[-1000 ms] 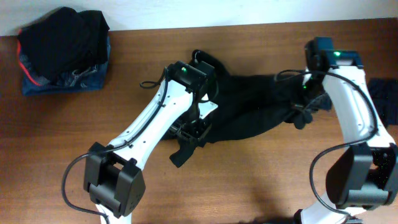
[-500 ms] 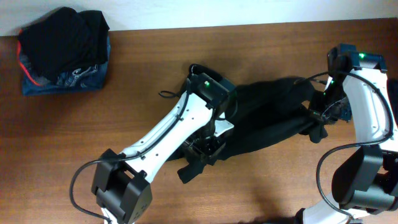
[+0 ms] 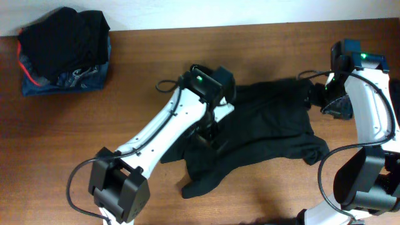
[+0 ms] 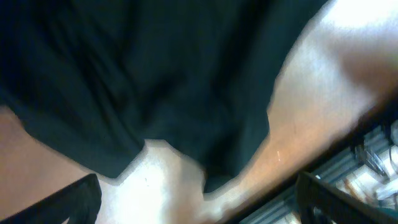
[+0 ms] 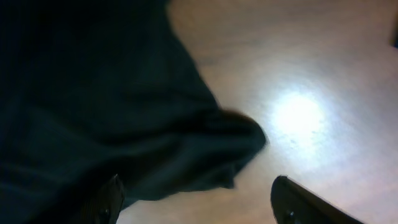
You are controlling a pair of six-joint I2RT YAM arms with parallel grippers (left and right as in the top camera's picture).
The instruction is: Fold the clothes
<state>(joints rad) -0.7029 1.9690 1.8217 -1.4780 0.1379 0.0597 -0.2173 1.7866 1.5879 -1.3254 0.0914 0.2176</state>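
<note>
The clothes, a black T-shirt, lie loosely spread and wrinkled on the brown table, one sleeve trailing toward the front. My left gripper hangs over the shirt's left part. In the left wrist view the left gripper is open, its fingers wide apart above bare table, and the black fabric lies just beyond them. My right gripper is at the shirt's right edge. In the right wrist view the right gripper is open too, with the shirt's hem lying free ahead of its fingers.
A heap of dark garments rests on a blue piece at the back left corner. Another dark blue item shows at the right edge. The left wrist view catches the table's edge with clutter beyond it.
Both grippers have opened and let go of the shirt. The fabric, bunched and lifted before, has dropped and spread wider toward the front of the table.
</note>
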